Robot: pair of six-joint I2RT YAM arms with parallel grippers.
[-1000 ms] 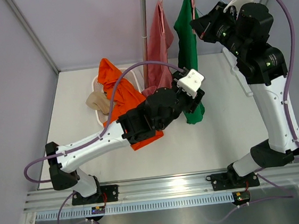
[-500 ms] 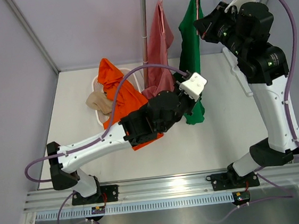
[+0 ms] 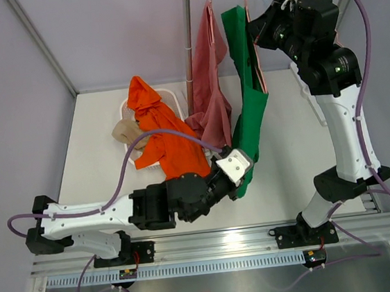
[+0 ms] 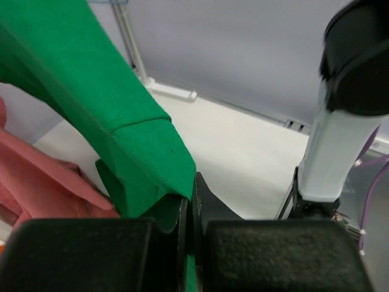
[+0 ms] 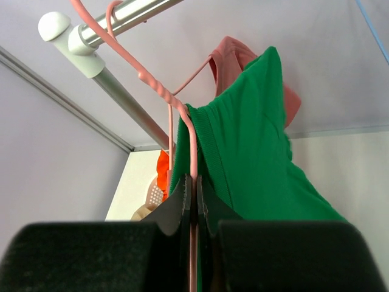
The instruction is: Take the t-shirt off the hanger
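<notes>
Since the shirt point(image 3: 248, 91) is drawn taut between the two arms, its long axis runs from the upper middle of the top view, where it hangs on the hanger point(image 3: 259, 62), down to the lower middle, where the left gripper point(image 3: 243, 172) has it. The left wrist view shows that gripper point(image 4: 189, 201) pinched tight on a fold of green cloth just under a stitched edge; I cannot tell if that edge is hem or sleeve. The right gripper point(image 3: 261, 31) is high at the upper right, and its own view shows it point(image 5: 194, 188) clamped on the pink wire of the hanger point(image 5: 182, 115), whose hook sits over the rail point(image 5: 115, 21). The green collar is draped over the wire just above those fingers. So the hanger lies up and away from the left gripper, and the shirt should come free only by a pull along that line, toward the bottom of the frame, with the right arm bracing the wire. A pink top point(image 3: 209, 82) hangs just beside the shirt on its left and could be dragged along. An orange garment point(image 3: 162, 128) and a basket point(image 3: 125, 111) lie at centre left. The table point(image 3: 294, 163) is bare white toward the lower right, which looks the better place to drop the shirt.
</notes>
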